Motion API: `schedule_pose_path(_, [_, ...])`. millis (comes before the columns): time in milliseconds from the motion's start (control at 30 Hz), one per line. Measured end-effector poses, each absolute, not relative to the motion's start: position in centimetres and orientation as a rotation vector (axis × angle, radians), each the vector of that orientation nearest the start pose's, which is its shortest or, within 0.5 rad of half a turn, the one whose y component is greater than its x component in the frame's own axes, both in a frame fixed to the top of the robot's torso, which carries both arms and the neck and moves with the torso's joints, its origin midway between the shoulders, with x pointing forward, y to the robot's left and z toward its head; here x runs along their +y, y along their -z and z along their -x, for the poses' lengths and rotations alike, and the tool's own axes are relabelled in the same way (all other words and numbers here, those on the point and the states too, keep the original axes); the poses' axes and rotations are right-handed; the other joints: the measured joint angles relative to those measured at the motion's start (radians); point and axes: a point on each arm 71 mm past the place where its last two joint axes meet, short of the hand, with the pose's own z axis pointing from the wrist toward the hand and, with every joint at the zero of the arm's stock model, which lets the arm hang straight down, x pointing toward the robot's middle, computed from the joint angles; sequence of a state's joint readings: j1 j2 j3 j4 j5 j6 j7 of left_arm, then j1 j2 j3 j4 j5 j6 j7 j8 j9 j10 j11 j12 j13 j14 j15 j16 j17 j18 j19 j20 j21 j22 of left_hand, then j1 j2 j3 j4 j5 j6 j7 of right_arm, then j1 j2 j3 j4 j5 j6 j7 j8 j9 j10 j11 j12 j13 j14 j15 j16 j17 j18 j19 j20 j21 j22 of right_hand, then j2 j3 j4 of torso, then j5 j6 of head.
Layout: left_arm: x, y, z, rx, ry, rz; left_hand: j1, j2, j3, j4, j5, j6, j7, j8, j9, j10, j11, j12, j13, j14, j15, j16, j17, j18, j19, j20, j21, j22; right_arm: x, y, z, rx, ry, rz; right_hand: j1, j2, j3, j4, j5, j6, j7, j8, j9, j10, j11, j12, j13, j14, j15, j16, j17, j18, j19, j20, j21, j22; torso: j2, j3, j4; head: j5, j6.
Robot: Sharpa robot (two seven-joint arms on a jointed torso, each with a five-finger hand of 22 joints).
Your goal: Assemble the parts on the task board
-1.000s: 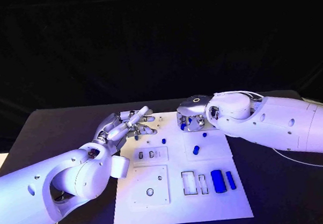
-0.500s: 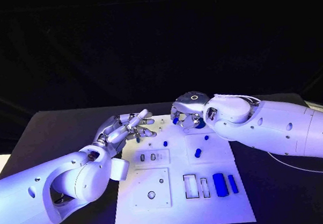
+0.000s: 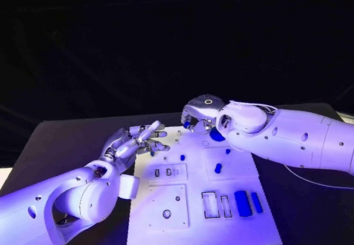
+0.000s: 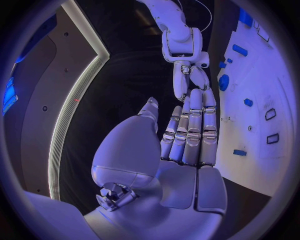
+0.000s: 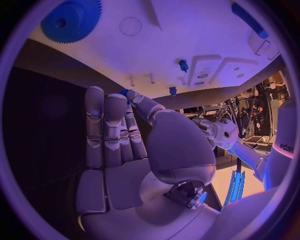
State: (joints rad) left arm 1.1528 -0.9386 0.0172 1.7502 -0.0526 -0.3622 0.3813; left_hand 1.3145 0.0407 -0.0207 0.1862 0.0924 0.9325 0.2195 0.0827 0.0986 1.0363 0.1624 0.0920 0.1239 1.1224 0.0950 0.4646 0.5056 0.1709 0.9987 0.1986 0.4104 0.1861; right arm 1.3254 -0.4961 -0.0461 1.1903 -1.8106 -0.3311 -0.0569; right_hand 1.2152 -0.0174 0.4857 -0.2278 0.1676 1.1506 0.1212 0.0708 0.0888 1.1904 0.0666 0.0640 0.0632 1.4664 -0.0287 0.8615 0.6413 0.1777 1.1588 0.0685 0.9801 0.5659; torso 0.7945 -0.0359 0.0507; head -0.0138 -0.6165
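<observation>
Faintly, "edjev" lettering on right arm [image 5: 284, 145], cut off.

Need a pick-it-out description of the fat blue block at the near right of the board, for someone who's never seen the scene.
Start at the white task board in the middle of the black table. Go to its near right corner, where two empty rectangular slots and two blue pieces form a row. The wide blue block is the third in that row; its neighbour, the thin blue bar nearer the board's right edge, is clearly narrower.

The task board [image 3: 200, 220] looks like smooth matt white plastic. Both arms have glossy white shells. The right hand [image 3: 200, 115] and left hand [image 3: 136, 140] look like shiny silver metal.
</observation>
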Motion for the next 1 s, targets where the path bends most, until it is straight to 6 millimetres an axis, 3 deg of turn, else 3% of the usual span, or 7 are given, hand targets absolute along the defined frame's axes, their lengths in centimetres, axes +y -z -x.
schedule_pose_path(433, [18.9,15.9,-44.3,1.445,1.643,1.069,0.0,0.0,0.0,0.0,0.0,0.0,0.0,0.0,0.001,0.0,0.0,0.0,0.001,0.0,0.0,0.0,0.001,0.0,0.0,0.0,0.0,0.0,-9.6,13.3,-55.4,1.377,-0.486,0.557,0.0,0.0,0.003,0.003,-0.003,0.0,0.0,-0.003,0.0,0.0,0.0,-0.001,-0.002,0.0,0.0,0.005,0.004,0.0,0.004,0.004,0.005,0.003,0.013,-0.0076,0.0095,-0.009,0.004])
schedule_pose_path(1000, [18.9,15.9,-44.4,1.441,1.644,1.068,0.0,0.0,0.0,0.0,0.0,0.0,0.0,0.0,0.001,0.0,0.0,0.0,0.001,-0.007,0.0,0.0,0.001,0.0,-0.004,0.004,0.0,0.0,-9.1,13.9,-55.3,1.398,-0.499,0.567,0.0,0.0,0.006,0.006,-0.006,-0.001,0.0,-0.002,-0.001,0.0,0.0,-0.004,-0.001,0.0,0.0,0.005,0.006,0.0,0.004,0.004,0.008,0.006,0.017,-0.0092,0.0097,-0.004,-0.003])
